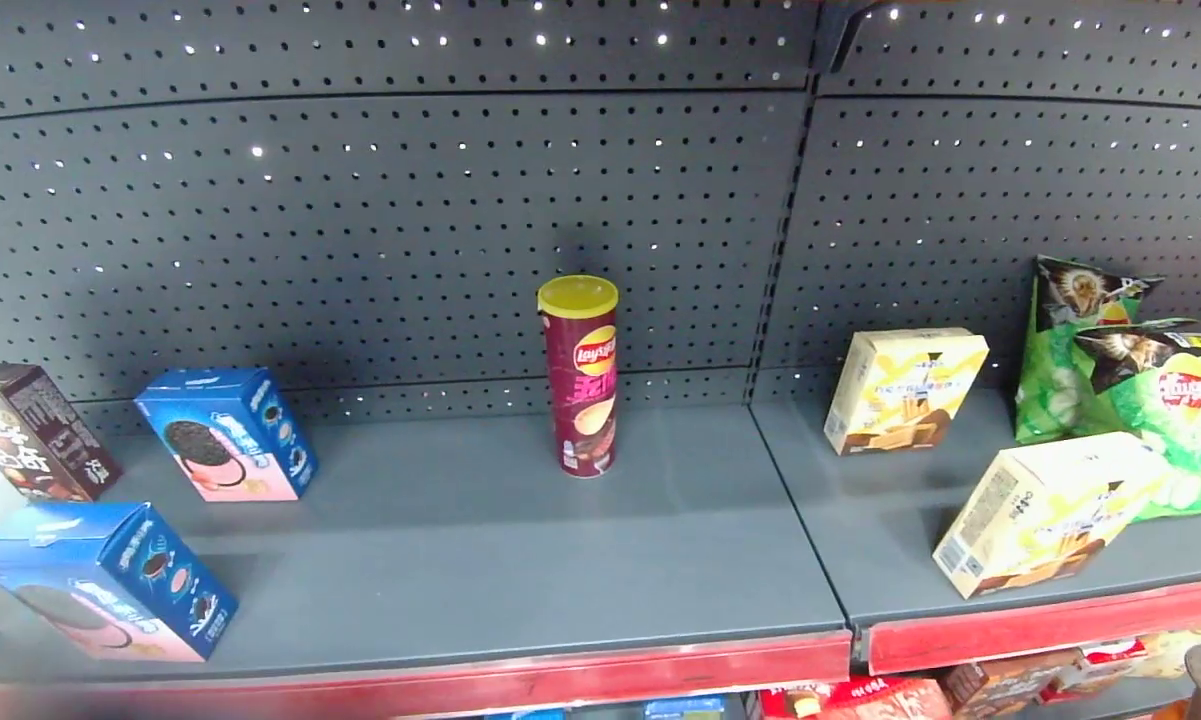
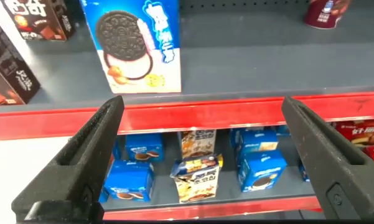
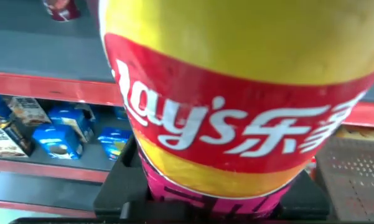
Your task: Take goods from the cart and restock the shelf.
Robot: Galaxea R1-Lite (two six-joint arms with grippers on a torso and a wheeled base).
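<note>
A glossy, round, yellow-topped chip can point(image 3: 236, 93) is clamped in the right end effector point(image 3: 215, 190) in front of the red shelf edge point(image 3: 50, 84), the matte grey shelf point(image 1: 480, 540) and its upright twin can point(image 1: 580, 375) lying ahead, while the left end effector point(image 2: 202, 107) is seen spread wide and empty.

Left end effector point(image 2: 202, 115) spread wide, right end effector point(image 3: 215, 205) gripping chip can point(image 3: 236, 93)
</note>
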